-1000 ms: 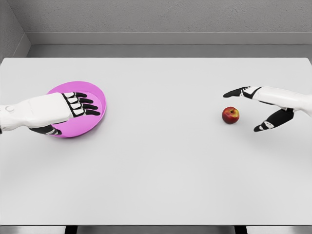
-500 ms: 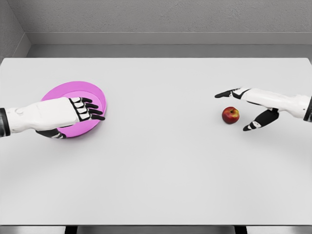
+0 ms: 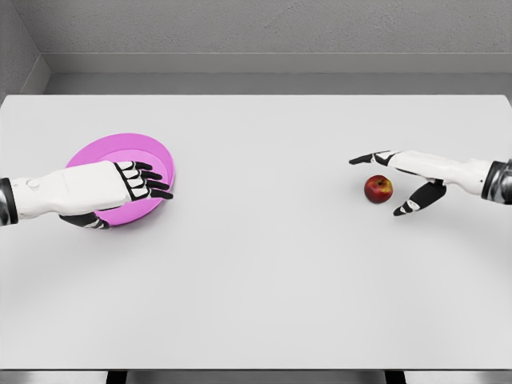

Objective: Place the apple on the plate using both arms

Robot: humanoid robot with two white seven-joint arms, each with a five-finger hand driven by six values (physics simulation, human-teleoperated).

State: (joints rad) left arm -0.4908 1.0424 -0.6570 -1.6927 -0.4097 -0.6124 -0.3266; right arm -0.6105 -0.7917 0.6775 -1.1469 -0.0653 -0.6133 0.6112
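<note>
Since the earlier frames the right hand (image 3: 394,182) has crept leftward toward the apple (image 3: 378,189), its thumb and fingers now bracketing the fruit more closely, while the left hand (image 3: 132,186) has slid a little rightward and nearer over the plate (image 3: 156,152) and barely shifts in the last half second.

In the near part of the picture the white table (image 3: 256,288) carries nothing. At mid-height on the left, the left arm comes in from the left edge and its hand lies over the near rim of the pink plate, fingers curled over the top and the thumb showing below the rim; it appears to grip the plate, though the contact underneath is hidden. At mid-height on the right, the apple sits on the table, well apart from the plate. The right hand is spread open around it, the fingers reaching past its far side and the thumb near its right side, neither clearly touching it.

The step in hand looks like the approach to grasp: the apple is not yet held. The next move likely calls for the right hand to close on the apple and lift, then for both arms to bring apple and plate together toward the middle.
</note>
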